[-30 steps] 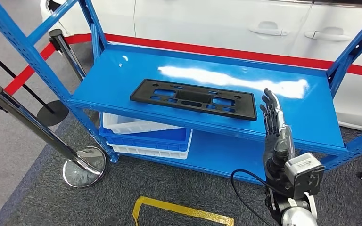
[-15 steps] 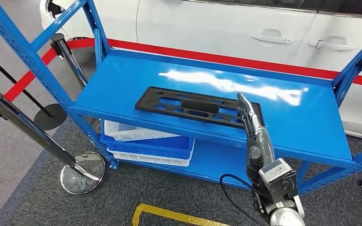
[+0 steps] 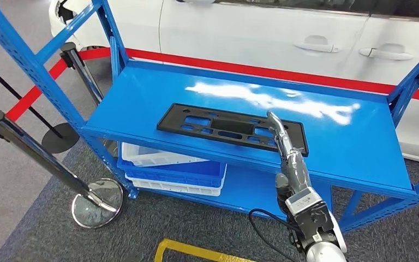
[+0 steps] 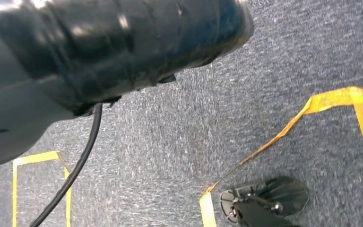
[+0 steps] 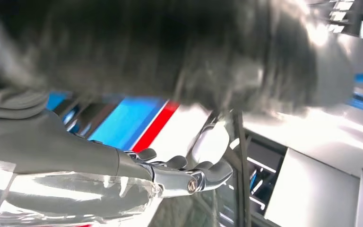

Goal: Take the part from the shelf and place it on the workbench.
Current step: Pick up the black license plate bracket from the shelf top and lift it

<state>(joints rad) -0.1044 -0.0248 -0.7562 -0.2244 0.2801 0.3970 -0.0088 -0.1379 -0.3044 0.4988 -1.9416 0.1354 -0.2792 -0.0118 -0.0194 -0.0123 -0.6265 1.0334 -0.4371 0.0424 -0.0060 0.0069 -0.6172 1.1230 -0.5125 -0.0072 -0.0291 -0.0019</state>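
A flat black part [image 3: 223, 126] with several cut-outs lies on the blue shelf's upper deck [image 3: 338, 136], near its front edge. In the head view my right hand [image 3: 285, 147] rises edge-on from below with its fingers stretched out, and the fingertips [image 3: 273, 117] overlap the part's right end. It holds nothing. Whether it touches the part I cannot tell. In the blurred right wrist view the fingers [image 5: 184, 171] lie slightly curled and apart, with blue deck and a red stripe behind them.
White and blue bins [image 3: 169, 166] sit on the lower shelf. Blue uprights [image 3: 33, 65] frame the rack. Chrome stanchions [image 3: 43, 158] with a red belt stand at the left. A white car [image 3: 262, 33] is close behind. Yellow tape [image 3: 196, 252] marks the carpet.
My right hand has moved left and forward, from beside the part's right end to over it. The view has shifted slightly; the part lies as before.
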